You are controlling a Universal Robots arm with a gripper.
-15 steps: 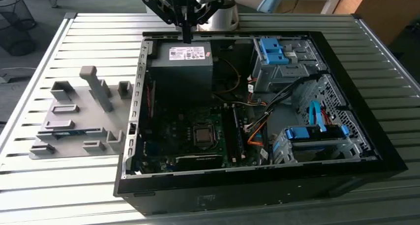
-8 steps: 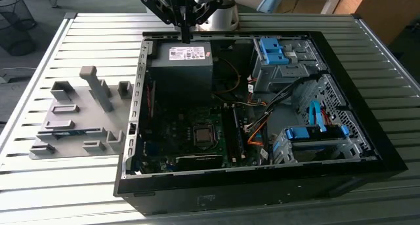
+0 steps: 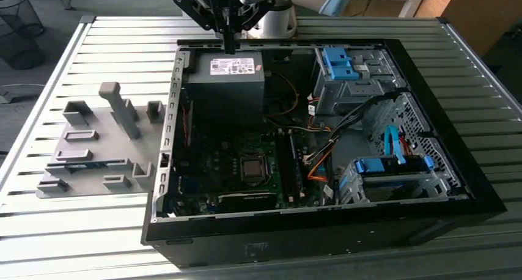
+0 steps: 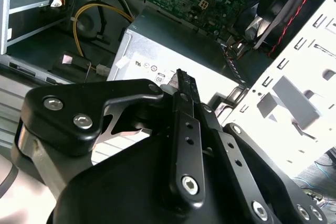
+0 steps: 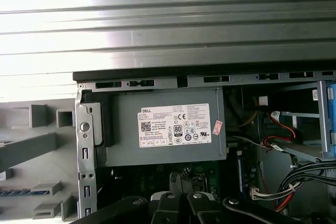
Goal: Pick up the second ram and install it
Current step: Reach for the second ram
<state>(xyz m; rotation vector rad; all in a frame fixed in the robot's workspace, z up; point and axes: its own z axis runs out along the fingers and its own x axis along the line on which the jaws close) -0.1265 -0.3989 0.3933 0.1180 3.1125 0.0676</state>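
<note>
The second ram [image 3: 82, 164] is a thin blue strip lying in a slot of the grey fixture [image 3: 98, 139], on the table at the exterior view's left of the open computer case [image 3: 326, 214]. The first wrist view shows this ram [image 5: 21, 192] edge-on in the fixture [image 5: 31, 148]. My gripper [image 3: 229, 46] hangs over the case's back rim, above the grey power supply [image 3: 228, 78], far from the ram. Its black fingers [image 4: 181, 85] are pressed together with nothing seen between them. The motherboard [image 3: 244, 170] with its memory slots [image 3: 290, 164] lies deeper in the case.
Light-blue drive clips [image 3: 338, 63] and a blue-framed drive cage [image 3: 392, 167] fill the case's side at the exterior view's right. Orange and black cables [image 3: 322, 164] cross beside the slots. The case and fixture rest on a slatted metal table [image 3: 82, 231].
</note>
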